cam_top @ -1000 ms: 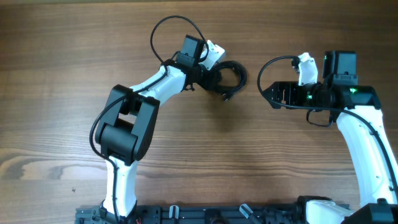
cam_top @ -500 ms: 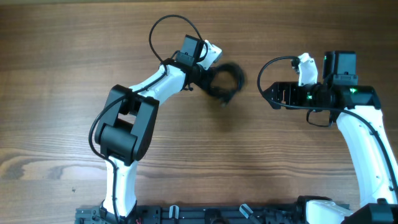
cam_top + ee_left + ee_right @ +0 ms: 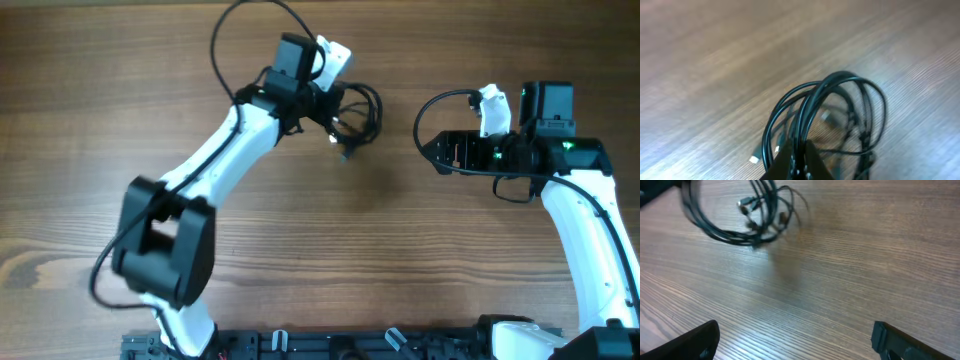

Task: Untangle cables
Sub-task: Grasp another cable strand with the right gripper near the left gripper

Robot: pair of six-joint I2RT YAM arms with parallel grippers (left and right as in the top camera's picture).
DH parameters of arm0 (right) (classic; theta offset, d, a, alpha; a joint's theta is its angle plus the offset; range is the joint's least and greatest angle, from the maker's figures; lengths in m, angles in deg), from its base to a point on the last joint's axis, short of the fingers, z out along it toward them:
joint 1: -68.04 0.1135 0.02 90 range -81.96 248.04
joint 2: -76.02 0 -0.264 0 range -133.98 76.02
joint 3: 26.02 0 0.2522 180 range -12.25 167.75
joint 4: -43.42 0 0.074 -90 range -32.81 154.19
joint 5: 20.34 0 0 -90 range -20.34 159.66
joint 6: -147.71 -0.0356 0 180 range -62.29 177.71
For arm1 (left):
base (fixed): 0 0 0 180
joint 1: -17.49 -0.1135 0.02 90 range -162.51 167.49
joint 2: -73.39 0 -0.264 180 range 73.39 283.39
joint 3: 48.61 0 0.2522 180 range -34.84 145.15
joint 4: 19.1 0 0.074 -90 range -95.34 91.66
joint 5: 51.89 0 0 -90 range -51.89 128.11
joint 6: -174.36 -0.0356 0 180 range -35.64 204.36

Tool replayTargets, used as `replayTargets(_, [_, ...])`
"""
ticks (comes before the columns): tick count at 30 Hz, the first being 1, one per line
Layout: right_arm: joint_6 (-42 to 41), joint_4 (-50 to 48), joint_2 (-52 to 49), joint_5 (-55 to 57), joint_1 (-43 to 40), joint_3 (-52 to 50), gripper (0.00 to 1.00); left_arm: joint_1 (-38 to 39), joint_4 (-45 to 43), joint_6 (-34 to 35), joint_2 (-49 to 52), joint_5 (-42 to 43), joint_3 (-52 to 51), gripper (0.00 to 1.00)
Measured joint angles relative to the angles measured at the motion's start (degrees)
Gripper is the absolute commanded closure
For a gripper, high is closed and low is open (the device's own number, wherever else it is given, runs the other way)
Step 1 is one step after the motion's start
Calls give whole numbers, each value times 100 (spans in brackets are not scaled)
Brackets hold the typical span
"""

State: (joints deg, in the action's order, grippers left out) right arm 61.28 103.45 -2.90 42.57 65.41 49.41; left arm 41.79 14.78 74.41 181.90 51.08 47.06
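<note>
The cables (image 3: 362,110) are a small coil of thin black cords hanging from my left gripper (image 3: 332,108) near the back middle of the table. In the left wrist view, my left gripper (image 3: 799,162) is shut on several strands of the coiled cables (image 3: 837,76), and small plug ends (image 3: 755,160) dangle to the left. The coil looks lifted off the wood and casts a shadow. My right gripper (image 3: 428,150) rests to the right of the coil, apart from it. Seen from the right wrist, the right gripper (image 3: 795,342) is open and empty, with the cables (image 3: 732,240) far ahead at upper left.
Bare wooden tabletop (image 3: 350,250) lies all around. A thick black wire (image 3: 245,25) loops above the left arm, and another (image 3: 430,105) arcs beside the right arm. A dark rail (image 3: 350,345) runs along the front edge.
My left gripper closed on the coil and carried it up and slightly left off the table. The left arm's elbow swung left. The right arm stayed still.
</note>
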Motion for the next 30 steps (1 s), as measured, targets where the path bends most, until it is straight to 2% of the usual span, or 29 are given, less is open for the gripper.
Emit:
replayTargets(3, [42, -201, 0, -83, 0, 0, 0, -70, 155, 269, -715, 140, 0, 96])
replayTargets(8, [-50, -1115, 0, -905, 0, 11, 0, -466, 44, 1132, -1845, 1106, -4, 96])
replayTargets(9, [-52, -1209, 0, -1067, 0, 11, 0, -625, 24, 1373, -2074, 1510, -4, 96])
replayTargets(10, [-66, -1392, 0, -1272, 0, 9, 2, -693, 22, 1497, -2109, 1738, -4, 96])
replayTargets(12, [-68, -1716, 0, -1812, 0, 11, 11, -748, 46, 1690, -2098, 1976, -7, 96])
replayTargets(13, [-70, -1926, 0, -2164, 0, 11, 6, -754, 26, 1770, -2098, 2083, -7, 96])
replayTargets(15, [-79, -2382, 0, -2789, 2, 13, 7, -754, 7, 1956, -2098, 2312, -7, 96])
replayTargets(17, [-76, -2430, 0, -2924, 2, 13, 7, -754, 7, 2059, -2098, 2402, -7, 96])
replayTargets(21, [81, -2494, -15, -2946, 162, 13, 27, -708, 7, 2192, -2098, 2470, -7, 96])
replayTargets(26, [-90, -3359, -452, -2949, 859, 17, 30, -463, 4, 2234, -2098, 2494, -9, 96])
replayTargets(28, [-162, -3491, -483, -2949, 964, 17, 37, -463, 20, 2234, -2098, 2507, -9, 96])
replayTargets(30, [-216, -3517, -483, -2946, 973, 17, 37, -463, 46, 2234, -2098, 2509, -9, 96])
